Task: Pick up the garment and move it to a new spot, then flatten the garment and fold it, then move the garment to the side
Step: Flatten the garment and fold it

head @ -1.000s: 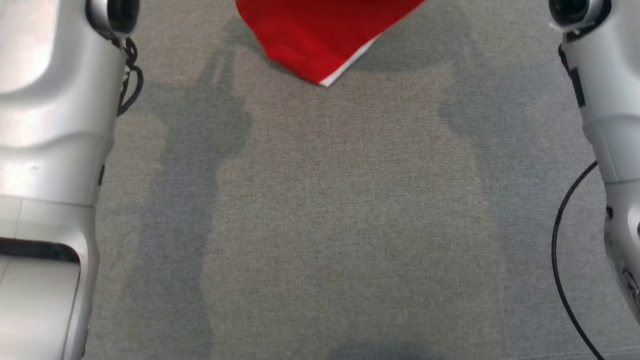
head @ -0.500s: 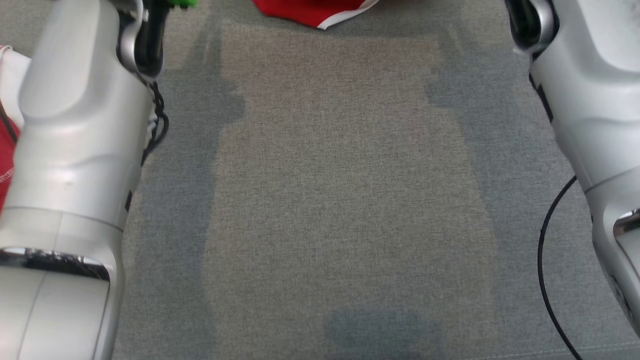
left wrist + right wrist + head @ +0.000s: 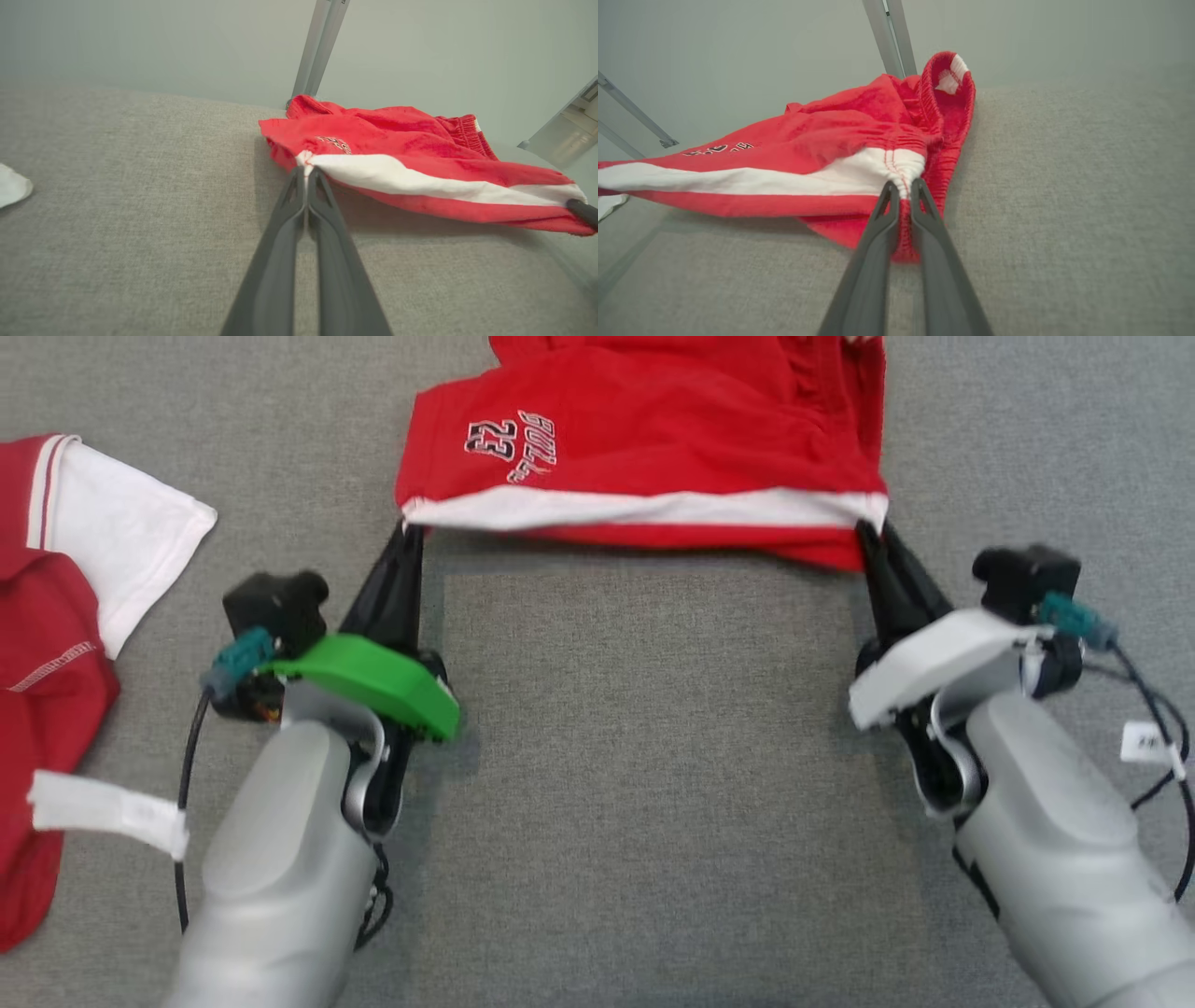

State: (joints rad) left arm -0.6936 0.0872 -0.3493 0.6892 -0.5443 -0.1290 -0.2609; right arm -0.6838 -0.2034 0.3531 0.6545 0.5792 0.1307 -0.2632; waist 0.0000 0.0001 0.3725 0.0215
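Note:
The garment (image 3: 653, 439) is a pair of red shorts with a white side stripe and a "23" print, lying at the far middle of the grey cloth surface. Its near edge is stretched between both grippers and held slightly off the surface. My left gripper (image 3: 407, 527) is shut on the left end of the white stripe (image 3: 306, 161). My right gripper (image 3: 864, 530) is shut on the elastic waistband corner (image 3: 903, 184). The right wrist view shows the waistband (image 3: 945, 88) bunched upward behind the grip. The far part of the garment is out of the head view.
Another red and white garment (image 3: 56, 616) lies at the left edge, beside my left forearm. The grey cloth surface (image 3: 644, 784) stretches bare between my arms. Metal frame bars (image 3: 320, 46) rise behind the table's far edge. Cables (image 3: 1148, 728) hang from my right wrist.
My grippers have lowered, bringing both of them and the whole near edge of the garment into view. Earlier only my forearms and a hanging red corner showed.

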